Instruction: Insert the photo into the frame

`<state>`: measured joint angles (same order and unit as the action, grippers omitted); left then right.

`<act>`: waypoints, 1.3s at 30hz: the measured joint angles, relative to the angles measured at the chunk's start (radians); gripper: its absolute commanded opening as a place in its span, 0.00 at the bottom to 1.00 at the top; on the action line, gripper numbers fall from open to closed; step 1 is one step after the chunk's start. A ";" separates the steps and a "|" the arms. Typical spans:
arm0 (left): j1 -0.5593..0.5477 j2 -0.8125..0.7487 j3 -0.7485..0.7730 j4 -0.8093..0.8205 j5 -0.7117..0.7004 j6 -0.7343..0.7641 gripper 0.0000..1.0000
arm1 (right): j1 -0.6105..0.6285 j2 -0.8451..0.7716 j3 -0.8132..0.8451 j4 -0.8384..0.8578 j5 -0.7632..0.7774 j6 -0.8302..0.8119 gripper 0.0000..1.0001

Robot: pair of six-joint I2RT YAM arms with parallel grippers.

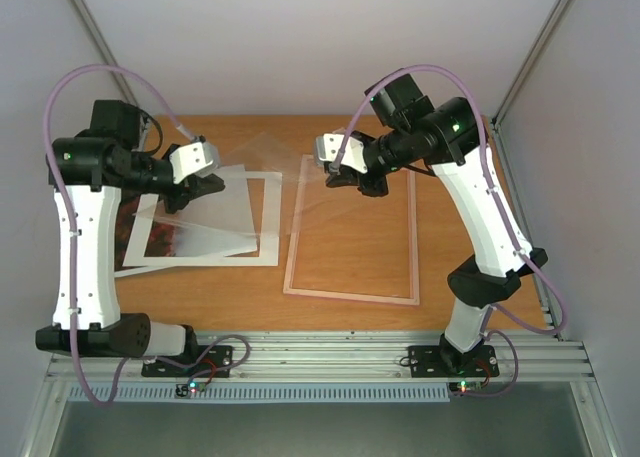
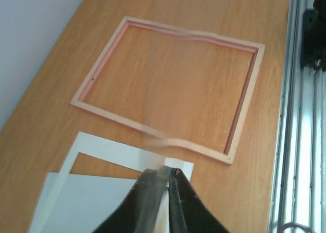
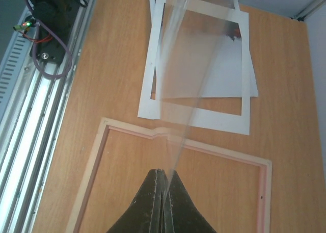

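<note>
top external, holdings listed by place.

- frame (image 1: 350, 297): centre right, flat on the table (image 1: 240, 287). pale wood face up, pink along the inner step. long axis set bottom to top of the view, leaning a little right toward the top. inside the rim: bare table wood.
- white mat (image 1: 270, 217): just beside the frame on its left, flat, long axis left to right. inside its opening: a pale sheet (image 1: 215, 222) lying askew, and the photo (image 1: 165, 240), showing as a dark red patch at the opening's lower left.
- photo heading and long axis: cannot tell, since most of it is covered.
- clear pane (image 3: 188, 65): off the table, stretched between the two grippers above the mat's right border and the frame's left side. from the right wrist, seen as a glassy band climbing from the fingers to the top edge of the view. from the left wrist, seen only as a smear bending the frame's rim lines.
- left gripper (image 2: 168, 172): upper left of the top view, over the mat, fingertips drawn together on one edge of the pane.
- right gripper (image 3: 164, 173): upper centre right, over the frame's far end, clamped tight on the opposite edge.
</note>
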<state>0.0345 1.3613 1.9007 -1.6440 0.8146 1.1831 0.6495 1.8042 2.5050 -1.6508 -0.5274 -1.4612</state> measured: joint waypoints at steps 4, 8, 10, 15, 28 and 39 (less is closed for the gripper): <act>-0.025 0.009 0.012 0.002 -0.006 -0.040 0.00 | -0.018 0.000 0.002 -0.002 0.014 0.040 0.57; -0.026 -0.008 0.021 0.054 0.031 -0.171 0.00 | -0.142 -0.007 0.007 0.004 -0.076 0.168 0.98; -0.026 -0.031 0.006 0.119 0.063 -0.267 0.00 | -0.263 -0.039 -0.035 0.044 -0.150 0.261 0.98; -0.026 -0.089 -0.023 0.312 0.150 -0.527 0.01 | -0.493 -0.246 -0.383 0.268 -0.323 0.485 0.98; -0.026 -0.168 -0.198 0.941 0.365 -1.176 0.00 | -0.571 -0.465 -0.913 0.880 -0.644 0.944 0.98; -0.080 -0.171 -0.227 1.224 0.451 -1.517 0.00 | -0.523 -0.288 -0.874 1.175 -0.732 1.187 0.99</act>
<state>-0.0456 1.1904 1.6741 -0.4198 1.2659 -0.3336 0.1261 1.5166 1.6306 -0.4755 -1.2591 -0.2745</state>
